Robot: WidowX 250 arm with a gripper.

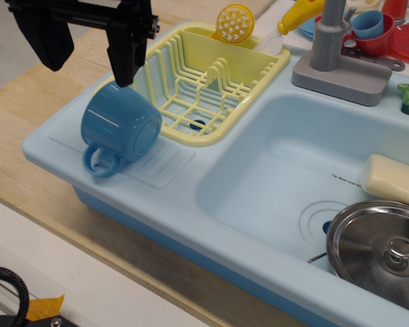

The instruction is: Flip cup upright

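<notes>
- One cup [120,122], medium blue and glossy, lies on its side on the ribbed drainboard at the left end of the pale blue sink [211,204], just beside the yellow rack [208,88].
- Its loop handle [99,161] points down toward the front edge of the sink; which way the mouth faces cannot be told.
- Above it hangs the black gripper [88,51], jaws spread wide, with one finger [128,51] just over the cup's upper edge and the other out to the left over the desk [27,136]; contact with the cup cannot be told.
- A round yellow strainer [235,23] stands at the rack's back.
- In the basin sit a steel lid [382,252] and, beside it, a cream block [392,178].
- Behind the basin stands a grey faucet [334,48], and further back a small light-blue cup sits in a red bowl [378,44].
</notes>
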